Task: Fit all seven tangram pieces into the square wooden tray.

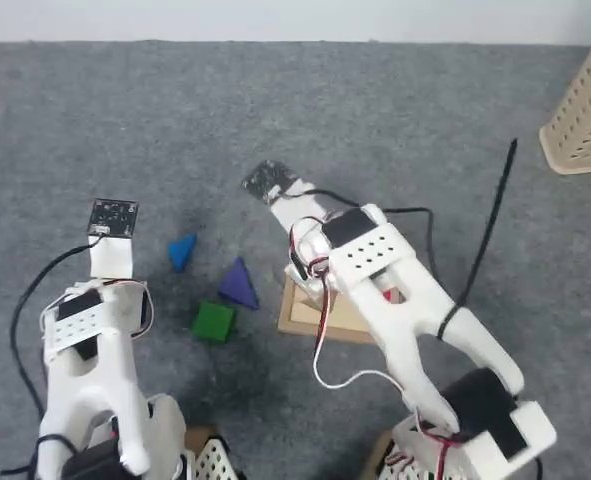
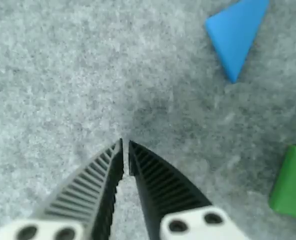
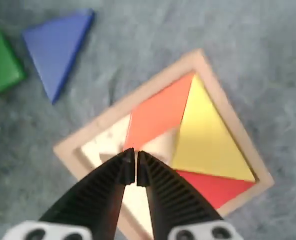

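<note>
Beneath right pincer [image 3: 131, 161], wooden tray [image 3: 153, 91].

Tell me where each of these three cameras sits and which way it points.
High view: fixed above the table, looking down on the left arm, right arm and wooden tray.
Left wrist view: on the left wrist, looking past the shut left gripper at a light blue triangle.
Right wrist view: on the right wrist, looking past the shut right gripper into the tray.
Shared: the green square shows in all three.

High camera looks down; close wrist cameras share green piece [image 2: 291, 183].
</note>
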`<move>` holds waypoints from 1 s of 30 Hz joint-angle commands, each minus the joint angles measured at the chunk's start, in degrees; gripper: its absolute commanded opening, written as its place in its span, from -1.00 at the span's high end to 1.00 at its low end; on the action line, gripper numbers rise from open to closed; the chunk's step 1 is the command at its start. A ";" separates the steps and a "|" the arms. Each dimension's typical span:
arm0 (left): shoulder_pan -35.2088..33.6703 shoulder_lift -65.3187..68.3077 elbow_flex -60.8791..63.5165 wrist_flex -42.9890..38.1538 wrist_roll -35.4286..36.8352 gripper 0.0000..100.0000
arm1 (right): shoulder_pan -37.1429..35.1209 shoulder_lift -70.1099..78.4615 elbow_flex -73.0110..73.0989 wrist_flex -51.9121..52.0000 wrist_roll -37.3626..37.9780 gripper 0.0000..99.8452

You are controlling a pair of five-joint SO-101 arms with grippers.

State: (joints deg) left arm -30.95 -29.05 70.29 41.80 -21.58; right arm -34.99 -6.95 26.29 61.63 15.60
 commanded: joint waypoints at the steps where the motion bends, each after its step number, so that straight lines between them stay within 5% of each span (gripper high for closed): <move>1: -0.35 -2.02 -0.13 -0.97 -0.70 0.97 | -3.56 -1.63 -0.35 -2.51 -1.41 0.99; 20: -0.26 -2.02 -0.13 -0.97 -0.70 0.97 | -5.85 5.41 5.45 -0.13 4.22 0.99; 30: -0.18 -2.02 -0.13 -0.97 -0.70 0.97 | -1.19 -6.46 7.38 -0.22 1.49 0.99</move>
State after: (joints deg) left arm -30.95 -29.05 70.29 41.80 -21.58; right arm -37.89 -7.30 32.44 61.01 18.07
